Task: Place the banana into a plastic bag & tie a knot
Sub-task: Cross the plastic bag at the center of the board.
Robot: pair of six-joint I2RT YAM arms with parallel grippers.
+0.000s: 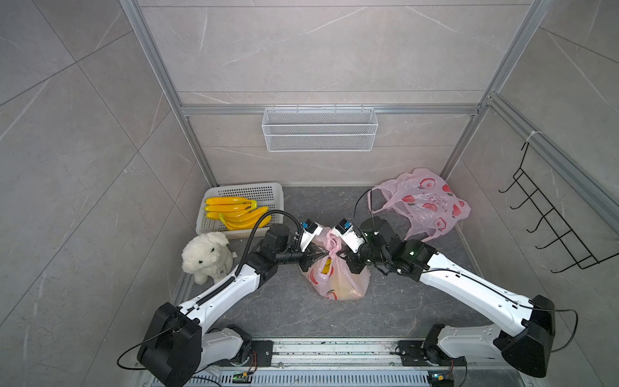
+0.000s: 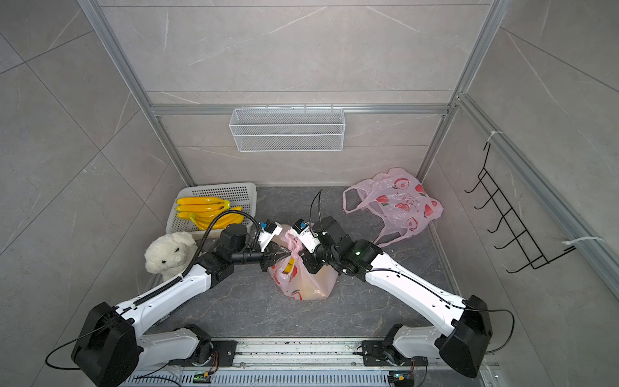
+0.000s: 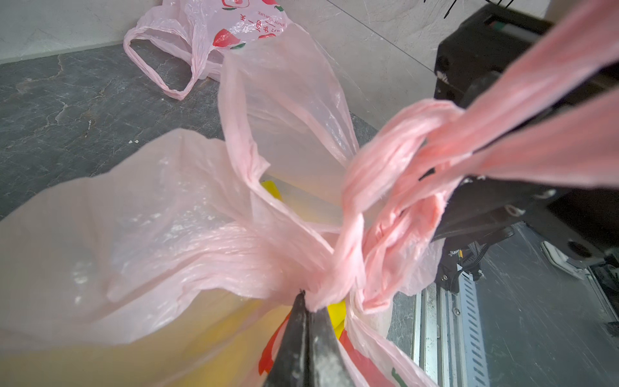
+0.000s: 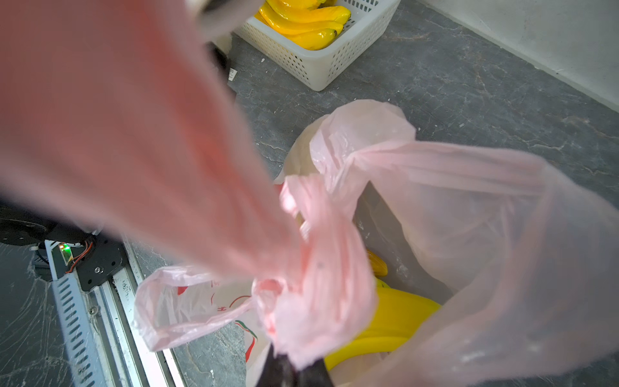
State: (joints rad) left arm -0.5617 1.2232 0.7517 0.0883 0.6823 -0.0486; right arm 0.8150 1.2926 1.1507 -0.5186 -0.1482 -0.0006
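A pink plastic bag (image 1: 338, 281) (image 2: 306, 281) stands mid-floor between both arms. Through its thin wall and open mouth the yellow banana (image 1: 326, 266) (image 4: 395, 318) shows inside. The two handles (image 1: 333, 243) (image 3: 385, 174) are crossed and twisted together above the mouth. My left gripper (image 1: 316, 256) (image 3: 306, 301) is shut on one pink handle strand right at the twist. From the opposite side my right gripper (image 1: 345, 258) (image 4: 294, 362) is shut on the bunched other handle. A stretched pink strand (image 4: 134, 134) blurs much of the right wrist view.
A white basket (image 1: 248, 185) with more bananas (image 1: 234, 209) sits at the back left, a white plush toy (image 1: 206, 256) in front of it. A second pink bag (image 1: 425, 204) lies at the back right. A wire shelf (image 1: 320, 129) and hook rack (image 1: 549, 221) hang on the walls.
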